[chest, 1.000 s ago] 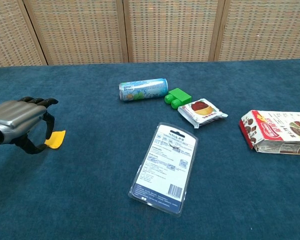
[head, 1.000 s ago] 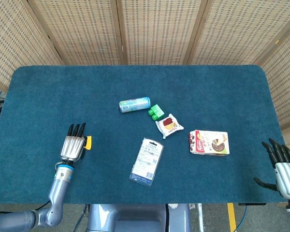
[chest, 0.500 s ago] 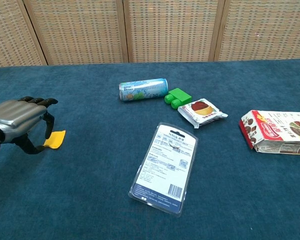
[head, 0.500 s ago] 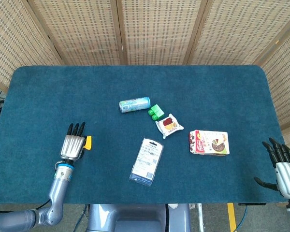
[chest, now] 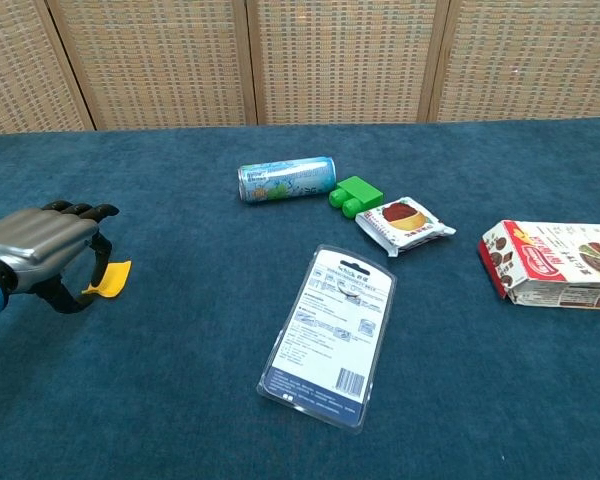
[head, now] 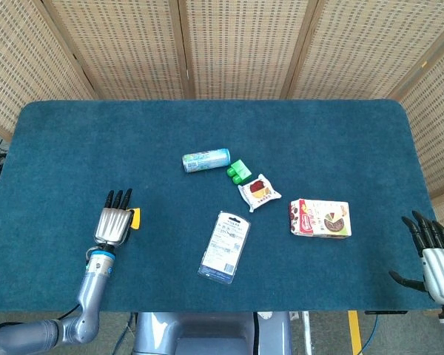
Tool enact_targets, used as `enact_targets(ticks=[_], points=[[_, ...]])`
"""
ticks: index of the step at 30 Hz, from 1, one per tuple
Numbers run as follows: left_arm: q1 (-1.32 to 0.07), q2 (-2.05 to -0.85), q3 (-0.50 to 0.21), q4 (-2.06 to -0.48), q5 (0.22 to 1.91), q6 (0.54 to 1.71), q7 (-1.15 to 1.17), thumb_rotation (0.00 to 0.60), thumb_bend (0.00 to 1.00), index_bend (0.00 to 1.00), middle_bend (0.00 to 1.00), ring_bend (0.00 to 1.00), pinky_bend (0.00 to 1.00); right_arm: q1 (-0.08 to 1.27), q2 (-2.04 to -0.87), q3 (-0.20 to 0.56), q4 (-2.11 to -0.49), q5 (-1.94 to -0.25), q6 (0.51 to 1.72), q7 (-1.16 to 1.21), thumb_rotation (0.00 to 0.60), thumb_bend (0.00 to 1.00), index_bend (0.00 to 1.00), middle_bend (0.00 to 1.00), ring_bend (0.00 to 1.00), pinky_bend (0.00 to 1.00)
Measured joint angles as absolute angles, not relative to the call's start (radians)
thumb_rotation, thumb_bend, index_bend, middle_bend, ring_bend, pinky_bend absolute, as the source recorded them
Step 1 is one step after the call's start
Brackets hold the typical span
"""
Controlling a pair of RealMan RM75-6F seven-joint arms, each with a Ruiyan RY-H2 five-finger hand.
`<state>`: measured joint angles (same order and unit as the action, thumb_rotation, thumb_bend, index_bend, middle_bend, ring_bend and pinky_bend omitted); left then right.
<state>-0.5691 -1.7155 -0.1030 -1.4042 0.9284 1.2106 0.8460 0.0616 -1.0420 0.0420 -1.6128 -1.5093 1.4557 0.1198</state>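
**Left hand eases back beside the yellow piece**

Since a second ago the left hand (chest: 42, 250) has drifted slightly nearer, palm beside the yellow piece (chest: 111, 279), thumb touching it. Whether it grips it I cannot tell. The piece lies near-left on the table (head: 74, 140). The right hand (head: 431, 257) hangs released off the right edge, unmoved.

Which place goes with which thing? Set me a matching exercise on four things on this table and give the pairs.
Things:
1. can
2. green block
3. yellow piece
4. biscuit box

Places:
A. beside the left robot hand
B. nearest the right edge of the table
C. lying on its side, left of the green block
D. between the can and the snack packet

Pairs: 1-C, 2-D, 3-A, 4-B
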Motion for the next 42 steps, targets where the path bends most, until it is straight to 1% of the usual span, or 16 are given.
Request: enact_targets(ticks=[42], points=[[-0.582, -1.741, -0.126, -1.361, 0.908, 1.192, 0.858, 0.6, 0.36, 0.56, 0.0, 0.0, 0.0, 0.061, -1.042, 0.04, -1.616, -1.511, 1.455, 0.111, 0.6, 0.05, 0.0, 0.0, 0.0, 0.0]])
